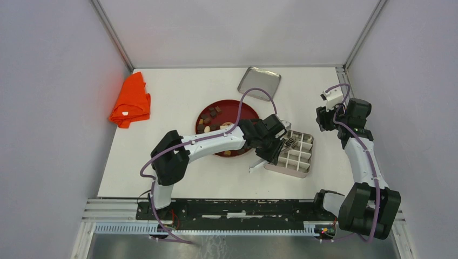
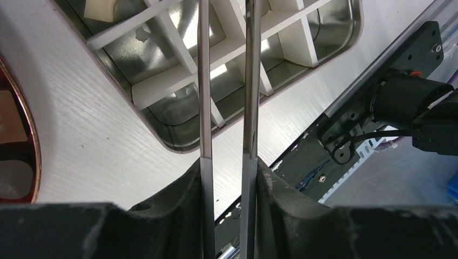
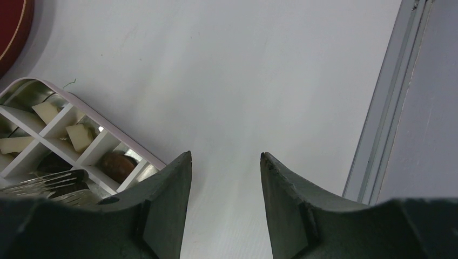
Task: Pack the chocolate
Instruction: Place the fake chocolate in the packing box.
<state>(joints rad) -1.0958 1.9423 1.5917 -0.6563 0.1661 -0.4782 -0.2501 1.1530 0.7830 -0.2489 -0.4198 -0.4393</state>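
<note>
Several small dark, tan and cream pieces of chocolate point(image 1: 211, 115) lie on the red plate point(image 1: 246, 110). More chocolate sits in the divided metal tin point(image 1: 302, 168): cream pieces point(image 3: 79, 137) and a brown one point(image 3: 113, 164). My left gripper point(image 1: 278, 144) point(image 2: 229, 162) is shut on metal tongs point(image 2: 205, 81), whose two blades reach out over the tin's white dividers point(image 2: 162, 89). The tongs' tips point(image 3: 48, 183) hang over a compartment, and I cannot tell if they hold anything. My right gripper point(image 1: 324, 117) point(image 3: 226, 156) is open over bare table, right of the tin.
The tin's lid point(image 1: 259, 83) lies at the back of the table. An orange cloth point(image 1: 131, 101) sits at the far left. A metal frame rail point(image 3: 386, 108) runs along the table's right edge, close to my right gripper.
</note>
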